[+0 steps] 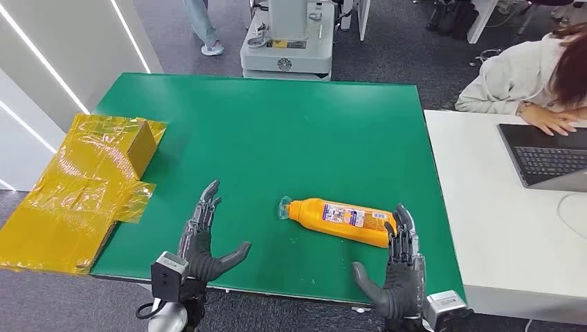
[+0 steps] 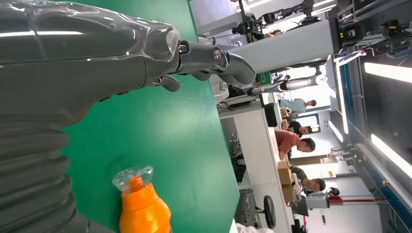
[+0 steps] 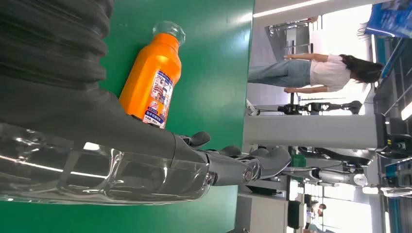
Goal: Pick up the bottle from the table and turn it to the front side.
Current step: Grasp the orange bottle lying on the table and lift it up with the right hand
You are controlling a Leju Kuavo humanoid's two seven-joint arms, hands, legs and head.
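Observation:
An orange bottle [image 1: 340, 219] with a clear cap and a white label lies on its side on the green table [image 1: 277, 131], cap pointing left. The left wrist view catches its cap end [image 2: 139, 201], and the right wrist view shows its labelled body [image 3: 153, 80]. My right hand [image 1: 397, 266] is open, fingers spread, with its fingertips [image 1: 403, 223] well above the table. Well to the left of the cap, my left hand [image 1: 205, 238] hovers open over the table and holds nothing. Close up, the left hand [image 2: 97, 53] and right hand [image 3: 145, 155] both have extended fingers.
A yellow-wrapped cardboard box [image 1: 79, 187] sits at the table's left edge. To the right stands a white desk [image 1: 498, 228] with a laptop [image 1: 547, 155] and a seated person [image 1: 533, 79]. A robot base [image 1: 287, 38] stands beyond the far edge.

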